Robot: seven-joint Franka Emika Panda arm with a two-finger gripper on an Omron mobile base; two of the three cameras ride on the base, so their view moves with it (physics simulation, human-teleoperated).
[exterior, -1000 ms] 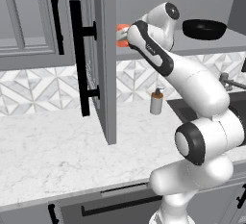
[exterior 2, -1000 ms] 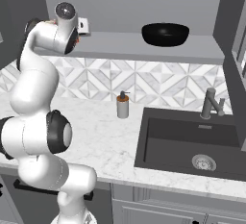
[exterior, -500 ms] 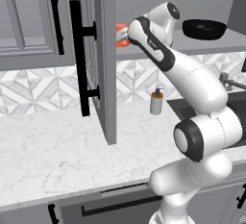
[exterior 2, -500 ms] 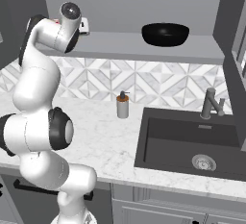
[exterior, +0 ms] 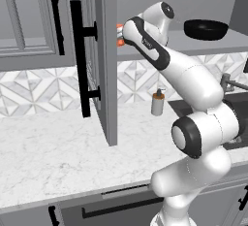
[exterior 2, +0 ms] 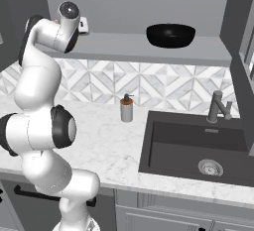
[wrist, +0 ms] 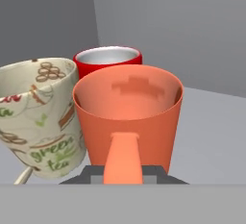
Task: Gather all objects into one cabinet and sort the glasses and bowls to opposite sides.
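So the fingers [wrist: 123, 177] are close to the orange cup [wrist: 129, 117], which sits dead centre right above them in the hand view, its handle pointing straight back at the camera. Just beside it on the left the beige mug [wrist: 41, 117] leans tilted, touching the cup or near enough. The red mug [wrist: 108, 58] stands right behind both. All three are on the cabinet shelf [wrist: 211, 122]. From the left base view, the cabinet door [exterior: 104, 60] hangs open, and the black bowl [exterior 2: 170, 35] sits well apart from the fingers, further along the shelf. Soap dispenser [exterior 2: 127, 109] is down on the worktop [exterior 2: 106, 141].
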